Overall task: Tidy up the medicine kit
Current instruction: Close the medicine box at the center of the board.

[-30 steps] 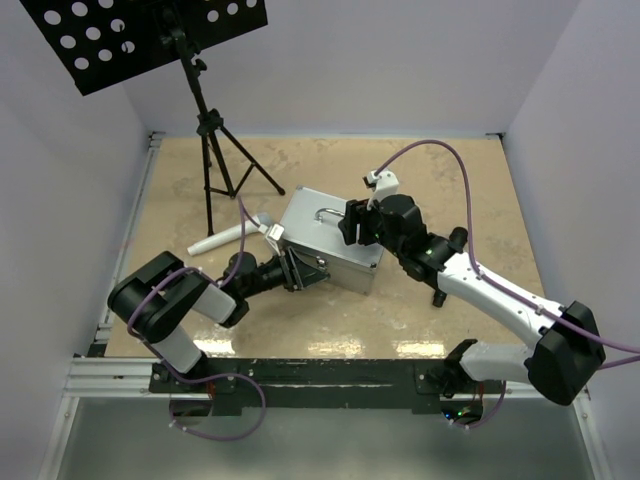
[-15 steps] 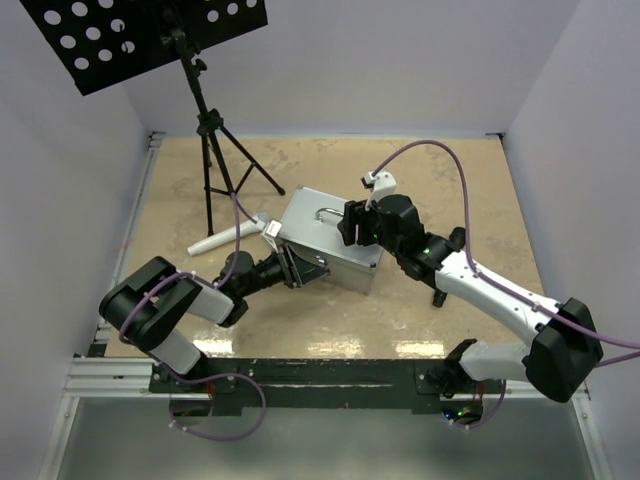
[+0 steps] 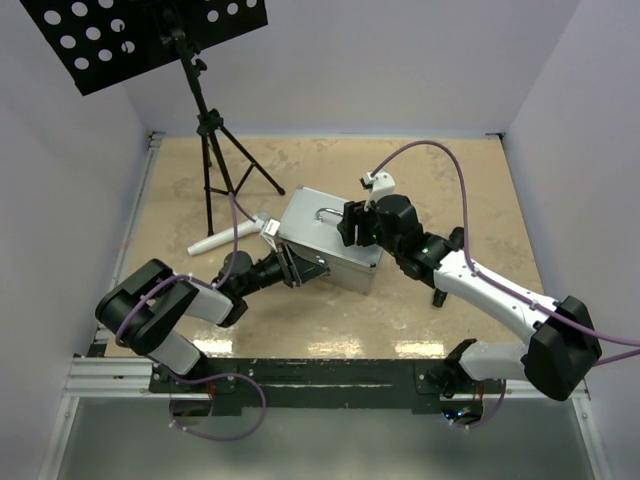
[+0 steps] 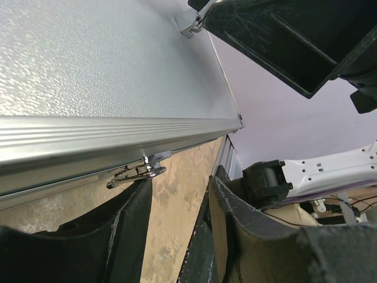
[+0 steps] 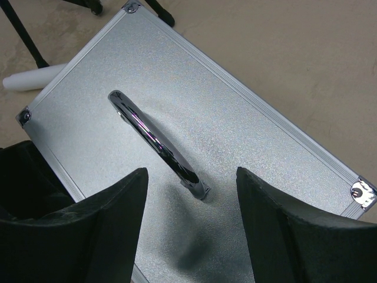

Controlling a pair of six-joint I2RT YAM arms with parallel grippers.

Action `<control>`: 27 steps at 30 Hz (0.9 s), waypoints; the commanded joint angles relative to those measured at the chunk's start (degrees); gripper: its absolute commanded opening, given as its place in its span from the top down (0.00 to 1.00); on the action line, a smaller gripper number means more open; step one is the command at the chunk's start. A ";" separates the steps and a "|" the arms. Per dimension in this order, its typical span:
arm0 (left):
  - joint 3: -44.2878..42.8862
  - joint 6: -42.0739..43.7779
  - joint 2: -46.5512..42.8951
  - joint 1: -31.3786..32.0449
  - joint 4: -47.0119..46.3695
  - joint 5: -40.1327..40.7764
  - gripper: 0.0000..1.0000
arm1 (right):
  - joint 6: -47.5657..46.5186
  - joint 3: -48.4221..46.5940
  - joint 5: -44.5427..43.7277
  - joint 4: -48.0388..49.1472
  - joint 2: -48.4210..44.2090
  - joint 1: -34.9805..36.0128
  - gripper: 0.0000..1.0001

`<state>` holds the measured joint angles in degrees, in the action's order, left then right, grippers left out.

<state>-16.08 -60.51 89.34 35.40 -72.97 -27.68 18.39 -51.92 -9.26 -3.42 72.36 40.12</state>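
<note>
silver case (image 3: 325, 240) lies closed, handle (image 5: 156, 141) on top, contents hidden.

I have the left fingers (image 4: 121, 236) low and level, parted; right fingers (image 5: 294, 230) angled downward, parted, gripping nothing.

So the case (image 3: 328, 240) sits about mid-table (image 3: 450, 180), with its handle (image 3: 328, 212) on top. From the case, the tripod stand (image 3: 212, 150) is back at 10 o'clock, and a tube (image 3: 225, 238) lies at 9. The left gripper (image 3: 295, 268) is against its side at 8 o'clock. The right gripper (image 3: 350, 225) is over the top, either side of the handle.
</note>
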 commanded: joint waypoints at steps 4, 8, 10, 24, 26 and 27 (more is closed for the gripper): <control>-2.12 -0.31 -2.41 0.20 -35.75 1.32 0.52 | 0.42 0.59 0.73 0.96 -0.20 -0.04 0.34; -2.38 -0.49 -3.21 0.20 -35.75 1.23 0.52 | 0.42 0.68 0.73 1.13 0.15 -0.04 0.35; -2.38 -0.57 -3.21 0.20 -35.75 1.23 0.52 | 0.42 0.77 0.82 1.22 0.33 -0.04 0.35; -4.05 -1.28 -1.71 -0.68 -35.75 2.11 0.51 | 0.42 1.65 1.61 1.57 0.07 -0.04 0.34; -4.66 -1.28 -1.71 -0.68 -35.75 1.93 0.51 | 0.42 1.91 1.61 1.66 0.06 -0.04 0.34; -5.10 -1.28 -1.63 -0.68 -35.75 1.58 0.51 | 0.50 2.00 1.70 1.66 0.06 -0.04 0.34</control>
<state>-18.39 -61.98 87.70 35.22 -72.95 -27.00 18.39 -51.05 -8.23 -2.90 72.42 40.12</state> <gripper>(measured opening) 0.488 0.658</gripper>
